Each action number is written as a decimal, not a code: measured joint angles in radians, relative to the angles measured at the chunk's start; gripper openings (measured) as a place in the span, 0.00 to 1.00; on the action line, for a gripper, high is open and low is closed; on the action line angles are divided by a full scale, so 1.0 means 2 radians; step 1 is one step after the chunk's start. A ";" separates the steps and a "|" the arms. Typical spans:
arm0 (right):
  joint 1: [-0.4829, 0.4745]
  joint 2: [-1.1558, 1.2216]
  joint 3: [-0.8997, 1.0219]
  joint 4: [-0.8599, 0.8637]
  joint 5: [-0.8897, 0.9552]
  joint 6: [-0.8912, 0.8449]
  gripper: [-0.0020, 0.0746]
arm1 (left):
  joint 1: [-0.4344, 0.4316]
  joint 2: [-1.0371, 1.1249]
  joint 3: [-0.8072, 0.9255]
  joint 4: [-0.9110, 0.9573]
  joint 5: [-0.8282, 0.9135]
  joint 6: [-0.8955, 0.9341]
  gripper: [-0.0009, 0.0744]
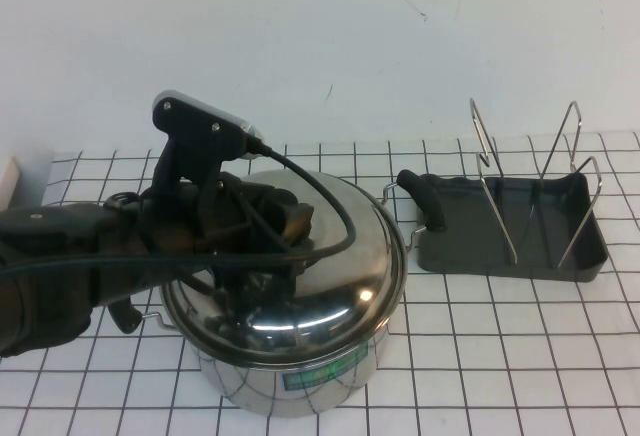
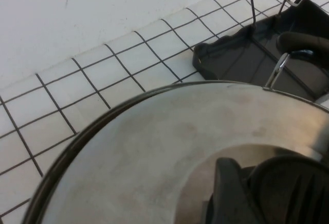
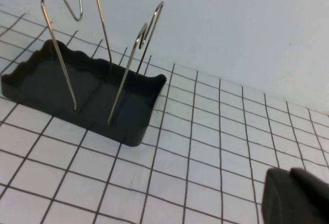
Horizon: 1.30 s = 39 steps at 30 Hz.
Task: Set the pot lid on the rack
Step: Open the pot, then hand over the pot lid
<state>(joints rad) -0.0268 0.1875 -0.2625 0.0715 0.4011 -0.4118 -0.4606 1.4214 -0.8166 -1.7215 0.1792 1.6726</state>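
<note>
The shiny domed pot lid (image 1: 335, 256) sits on the steel pot (image 1: 300, 391) at the table's front centre. My left gripper (image 1: 262, 256) is down on the lid's centre, its fingers closed around the black knob (image 2: 295, 188), which the high view hides. One finger (image 2: 226, 193) presses beside the knob in the left wrist view, above the lid's surface (image 2: 154, 147). The dark grey rack (image 1: 520, 226) with tall wire loops stands right of the pot; it also shows in the right wrist view (image 3: 97, 98). My right gripper (image 3: 295, 196) is shut and empty, right of the rack, out of the high view.
The pot's right black handle (image 1: 425, 201) reaches over the rack's left end (image 2: 241, 54). A white wall runs along the back of the gridded table. A pale block (image 1: 8, 181) sits at the far left edge.
</note>
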 joint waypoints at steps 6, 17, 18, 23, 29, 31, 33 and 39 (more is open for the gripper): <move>0.000 0.000 0.000 0.008 -0.011 0.000 0.02 | -0.001 -0.030 -0.005 0.001 0.002 -0.005 0.45; 0.000 0.000 -0.117 0.260 0.075 -0.017 0.02 | -0.001 -0.112 -0.042 0.004 0.057 -0.047 0.45; 0.000 0.000 -0.128 0.297 0.096 -0.030 0.02 | -0.001 -0.115 -0.048 0.005 0.077 -0.052 0.45; 0.000 0.021 -0.149 0.513 0.185 -0.097 0.03 | -0.001 -0.119 -0.082 0.010 0.165 -0.083 0.45; 0.000 0.069 -0.149 0.670 0.237 -0.135 0.42 | -0.017 -0.119 -0.110 0.017 0.209 -0.120 0.45; 0.000 0.082 -0.149 0.704 0.234 -0.139 0.63 | -0.030 -0.120 -0.115 0.017 0.204 -0.121 0.45; 0.000 0.092 -0.149 0.726 0.222 -0.138 0.78 | -0.044 -0.120 -0.116 0.018 0.193 -0.122 0.45; 0.000 0.117 -0.149 0.742 0.174 -0.133 0.91 | -0.075 -0.120 -0.116 0.018 0.170 -0.151 0.45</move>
<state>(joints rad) -0.0268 0.4222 -0.5607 1.5564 0.7499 -0.6775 -0.6107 1.1814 -1.0480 -1.6856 0.5194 1.3706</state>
